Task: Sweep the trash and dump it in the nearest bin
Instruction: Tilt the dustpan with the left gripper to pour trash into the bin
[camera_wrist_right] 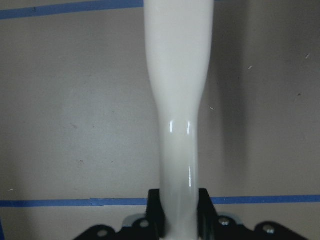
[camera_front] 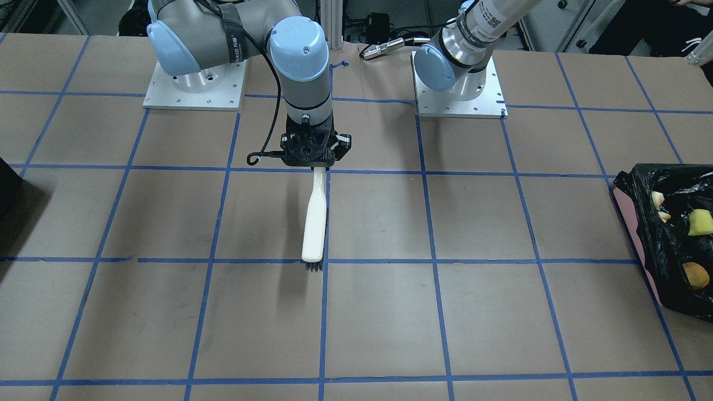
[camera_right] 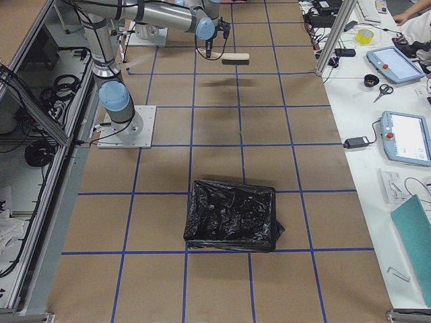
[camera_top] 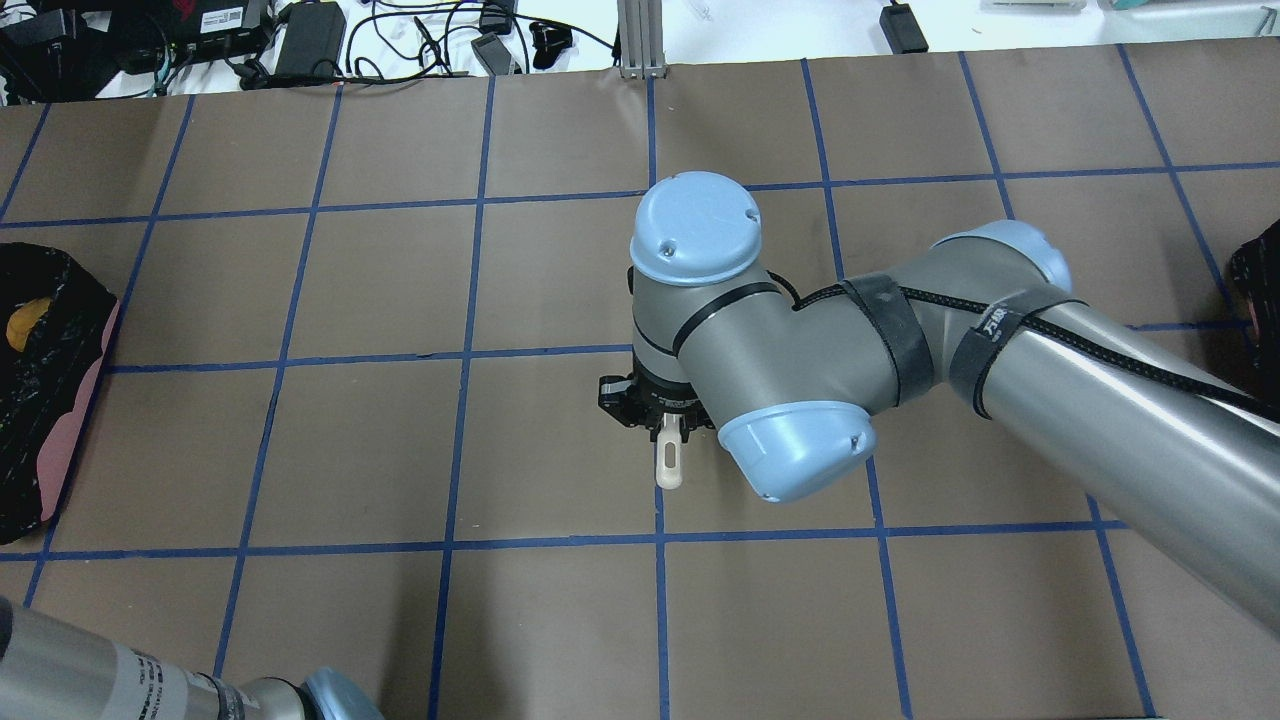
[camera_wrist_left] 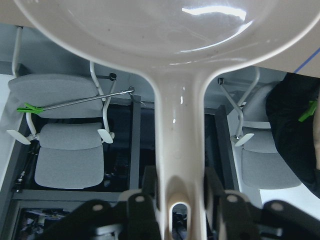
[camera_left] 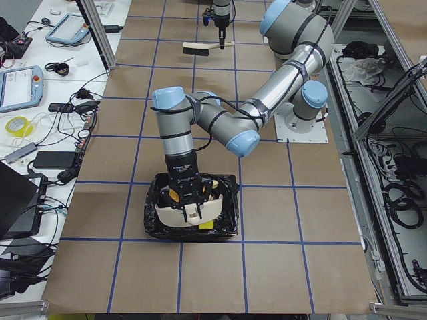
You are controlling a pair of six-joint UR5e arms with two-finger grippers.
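The bin (camera_front: 640, 245), lined with a crinkled black bag and showing a pinkish side wall, stands at the table edge on my left. Trash lies inside it: a golden-brown lump (camera_front: 696, 274), a yellow-green bit (camera_front: 701, 223) and small pale pieces (camera_front: 659, 199). My left gripper (camera_wrist_left: 180, 195) is shut on the handle of a cream dustpan (camera_left: 187, 212) and holds it tipped over the bin (camera_left: 227, 227). My right gripper (camera_front: 318, 167) is shut on the handle of a white brush (camera_front: 315, 223), held level above the middle of the table, its dark bristles (camera_front: 313, 266) at the far end.
A second black container (camera_right: 232, 215) stands at the table end on my right; it also shows at the front view's left edge (camera_front: 6, 189). Blue tape lines grid the brown table (camera_front: 479, 223). Cables and devices lie past the far edge (camera_top: 300, 40).
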